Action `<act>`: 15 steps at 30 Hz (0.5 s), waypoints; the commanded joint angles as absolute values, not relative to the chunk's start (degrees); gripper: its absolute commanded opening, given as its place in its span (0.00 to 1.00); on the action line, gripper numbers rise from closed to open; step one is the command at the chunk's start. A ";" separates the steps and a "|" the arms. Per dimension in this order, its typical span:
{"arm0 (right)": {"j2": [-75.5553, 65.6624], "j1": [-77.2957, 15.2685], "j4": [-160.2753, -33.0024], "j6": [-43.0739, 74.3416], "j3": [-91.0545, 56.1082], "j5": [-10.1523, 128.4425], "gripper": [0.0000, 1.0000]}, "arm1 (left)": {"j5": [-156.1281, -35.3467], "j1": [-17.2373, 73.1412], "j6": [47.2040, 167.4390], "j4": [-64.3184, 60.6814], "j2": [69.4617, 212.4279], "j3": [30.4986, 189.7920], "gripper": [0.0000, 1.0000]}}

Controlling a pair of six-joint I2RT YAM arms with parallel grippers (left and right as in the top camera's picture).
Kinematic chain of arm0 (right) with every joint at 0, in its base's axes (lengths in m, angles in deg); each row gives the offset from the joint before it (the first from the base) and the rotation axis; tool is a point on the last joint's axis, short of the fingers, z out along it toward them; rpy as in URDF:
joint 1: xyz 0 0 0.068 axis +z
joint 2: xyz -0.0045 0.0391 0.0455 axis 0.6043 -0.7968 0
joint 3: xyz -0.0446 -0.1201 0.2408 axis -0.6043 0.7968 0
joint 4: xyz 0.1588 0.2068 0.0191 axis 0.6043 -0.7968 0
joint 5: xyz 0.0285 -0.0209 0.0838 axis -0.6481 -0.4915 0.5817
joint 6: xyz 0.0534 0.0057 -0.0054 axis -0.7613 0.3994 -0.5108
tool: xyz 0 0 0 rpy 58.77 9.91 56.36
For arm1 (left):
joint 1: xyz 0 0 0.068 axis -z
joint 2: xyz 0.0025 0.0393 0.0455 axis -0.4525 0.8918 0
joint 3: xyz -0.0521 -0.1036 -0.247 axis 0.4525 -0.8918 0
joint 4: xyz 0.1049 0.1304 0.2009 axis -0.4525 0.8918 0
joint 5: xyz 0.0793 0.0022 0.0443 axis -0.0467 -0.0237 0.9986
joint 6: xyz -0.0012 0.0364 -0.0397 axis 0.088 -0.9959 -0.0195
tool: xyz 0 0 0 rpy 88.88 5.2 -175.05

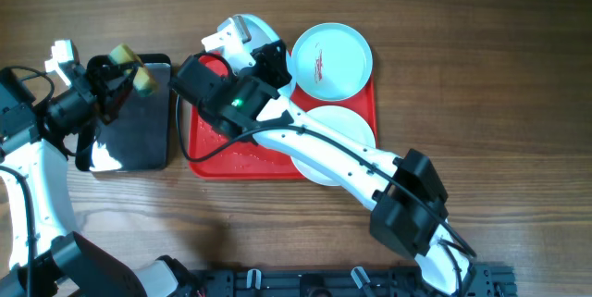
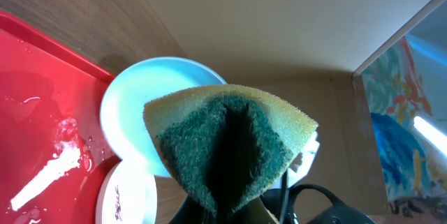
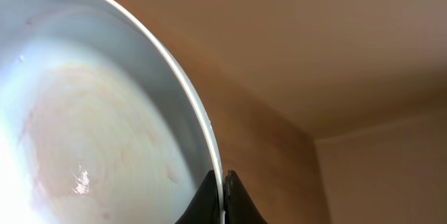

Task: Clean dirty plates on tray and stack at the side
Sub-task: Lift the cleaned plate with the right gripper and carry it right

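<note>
**Right gripper pinching a plate, left gripper squeezing a sponge**

The right gripper (image 3: 223,190) is clamping the rim of the held plate (image 3: 91,112) between its fingers. That plate is showing only faint pinkish traces and is hanging over the far left corner of the red tray (image 1: 208,163). The left gripper (image 1: 120,68) is squeezing a folded yellow-and-green sponge (image 2: 230,147) above the black tray (image 1: 139,140), just beside the red one. A smeared plate (image 1: 331,56) is lying at the tray's far right corner. A white plate (image 1: 333,130) is overhanging its near right rim above the tabletop (image 1: 481,75).
</note>
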State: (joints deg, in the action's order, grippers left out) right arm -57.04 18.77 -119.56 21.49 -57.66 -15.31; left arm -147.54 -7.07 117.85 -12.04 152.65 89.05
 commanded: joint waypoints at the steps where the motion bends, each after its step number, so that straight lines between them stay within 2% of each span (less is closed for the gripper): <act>1: -54.88 14.04 -123.36 23.00 -59.14 6.15 0.04 | -146.25 -7.40 116.03 -12.01 151.75 89.69 0.04; 3: -52.71 8.12 -126.79 19.81 -59.14 21.37 0.04 | -139.56 -6.99 114.79 -10.99 151.75 89.69 0.04; 5: -49.28 2.18 -127.86 17.34 -59.14 31.00 0.04 | -131.01 -5.08 114.74 -8.82 151.75 89.69 0.04; 8: -42.18 -11.57 -128.98 15.98 -59.14 46.94 0.04 | -120.48 0.88 113.28 -7.51 151.75 89.69 0.04; 11: -40.45 -26.76 -134.90 15.83 -58.92 55.88 0.04 | -114.40 6.76 112.18 -7.49 151.75 89.71 0.04; 15: -40.47 -44.14 -135.12 16.14 -51.82 62.87 0.04 | -110.99 12.99 103.68 -4.85 151.32 89.71 0.04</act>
State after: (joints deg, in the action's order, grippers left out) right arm -40.02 -36.20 -135.21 16.90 -56.32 54.98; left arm -115.71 9.95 110.72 -6.31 152.65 89.05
